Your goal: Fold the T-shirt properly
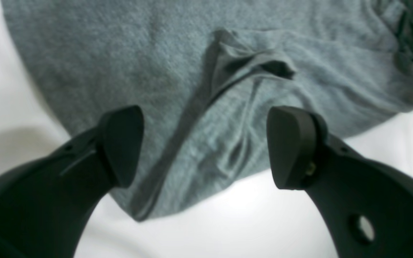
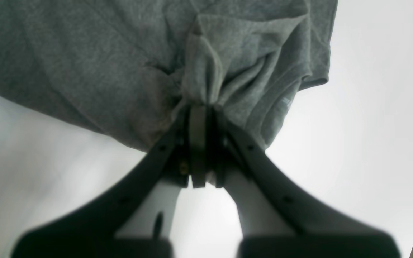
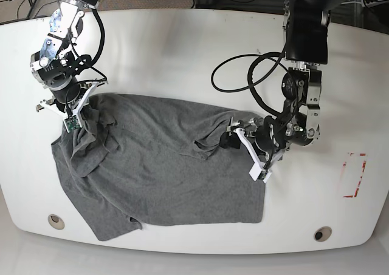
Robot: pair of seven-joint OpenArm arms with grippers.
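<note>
**One gripper spread, one clamped**

The left gripper [image 1: 206,147] is seen with its jaws spread wide, nothing being held between the dark pads [image 1: 122,143]. In the base view this gripper [image 3: 246,147] is carried at centre right, its arm reaching down from the upper right with a cable looped beside the wrist. The right gripper [image 2: 202,107] is seen with its jaws pressed together, a bunch of the shirt [image 2: 84,64] being pinched at the tips. In the base view it [image 3: 78,114] is placed at the upper left, pointed downward.
</note>
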